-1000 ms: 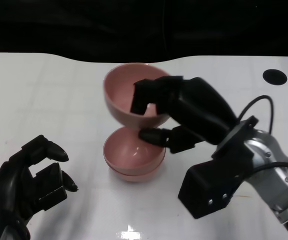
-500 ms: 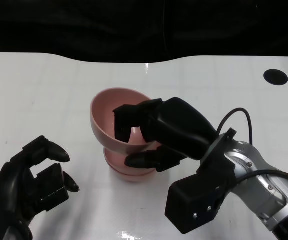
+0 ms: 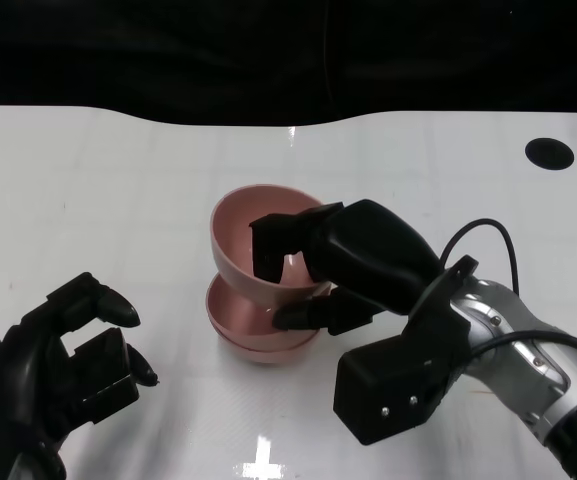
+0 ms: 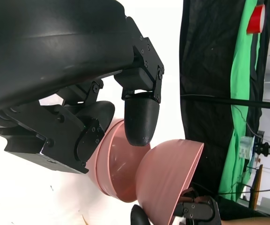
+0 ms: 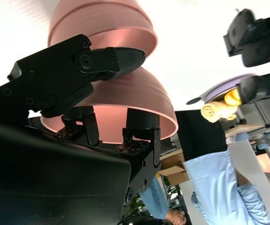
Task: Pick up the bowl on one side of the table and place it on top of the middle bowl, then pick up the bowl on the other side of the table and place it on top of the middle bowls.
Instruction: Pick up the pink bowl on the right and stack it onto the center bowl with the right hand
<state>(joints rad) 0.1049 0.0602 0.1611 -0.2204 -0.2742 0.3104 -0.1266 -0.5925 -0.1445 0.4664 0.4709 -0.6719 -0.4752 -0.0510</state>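
My right hand point(image 3: 340, 262) grips a pink bowl point(image 3: 240, 262) by its rim, with fingers inside and the thumb under the outer wall. The bowl is tilted, its underside low in the mouth of the stacked pink bowls point(image 3: 240, 328) at mid-table. The right wrist view shows the held bowl point(image 5: 142, 101) with fingers point(image 5: 139, 123) hooked in it and the stack point(image 5: 102, 23) just beyond. In the left wrist view the held bowl point(image 4: 172, 180) leans against the stack point(image 4: 113, 173). My left hand point(image 3: 68, 365) hovers at the near left, fingers apart, holding nothing.
A black round spot point(image 3: 550, 152) marks the white table point(image 3: 98, 200) at the far right. A dark backdrop runs behind the table's far edge. A cable point(image 3: 488, 232) loops off my right forearm. A person's light blue sleeve point(image 5: 219, 183) shows in the right wrist view.
My right hand has brought the bowl down, from above the stack into its mouth. The left hand has stayed where it was.
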